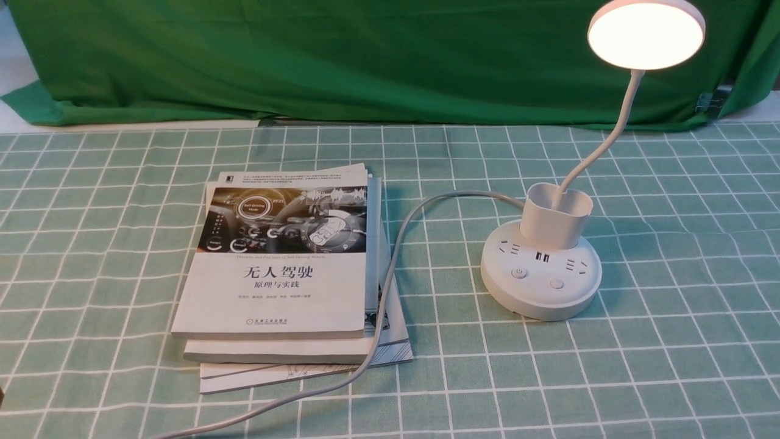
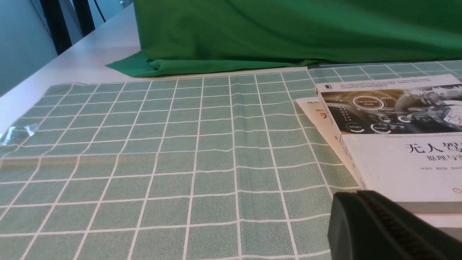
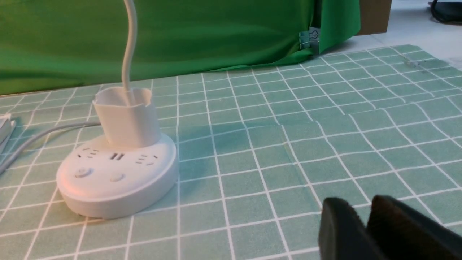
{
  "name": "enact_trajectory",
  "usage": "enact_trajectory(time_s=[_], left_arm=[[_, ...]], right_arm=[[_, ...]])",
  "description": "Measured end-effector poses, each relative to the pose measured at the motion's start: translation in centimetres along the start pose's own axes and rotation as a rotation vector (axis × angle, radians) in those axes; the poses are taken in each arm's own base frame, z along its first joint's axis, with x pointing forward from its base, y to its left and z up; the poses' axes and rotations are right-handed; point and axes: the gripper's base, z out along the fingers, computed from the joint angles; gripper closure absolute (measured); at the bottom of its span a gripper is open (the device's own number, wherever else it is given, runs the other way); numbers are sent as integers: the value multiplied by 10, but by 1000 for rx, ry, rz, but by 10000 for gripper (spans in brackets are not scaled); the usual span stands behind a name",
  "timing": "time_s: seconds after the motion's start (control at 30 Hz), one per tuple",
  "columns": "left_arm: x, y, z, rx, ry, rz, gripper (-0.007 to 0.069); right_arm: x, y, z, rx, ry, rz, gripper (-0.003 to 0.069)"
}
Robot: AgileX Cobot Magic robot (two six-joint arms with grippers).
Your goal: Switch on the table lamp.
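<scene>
Table lamp (image 1: 541, 277) head glowing, so the task looks done. Right hand (image 3: 368, 227) part open, empty, well apart from base. Left hand (image 2: 364, 216): closed, empty.

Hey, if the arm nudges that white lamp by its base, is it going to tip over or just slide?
The table lamp would probably slide rather than tip: its round base is wide and low. The thin neck looks bendy, so a push on the lit head likely flexes it instead. The cord crossing the books may tug them.
</scene>
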Motion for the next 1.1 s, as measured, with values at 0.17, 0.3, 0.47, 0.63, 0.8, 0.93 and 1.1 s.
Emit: enact_trajectory(time_s=[0.17,0.3,0.47,0.63,0.8,0.93,1.1], left_arm=[[0,0,0,0,0,0,603],[0,0,0,1,0,-6,603],[0,0,0,1,0,-6,603],[0,0,0,1,0,-6,603],[0,0,0,1,0,-6,603],[0,0,0,0,0,0,603],[0,0,0,0,0,0,603]], right_arm=[[0,0,0,0,-1,0,466],[0,0,0,0,-1,-1,459],[0,0,0,0,-1,-1,446],[0,0,0,0,-1,-1,438],[0,0,0,1,0,-1,425],[0,0,0,1,2,-1,421],[0,0,0,1,2,-1,421]])
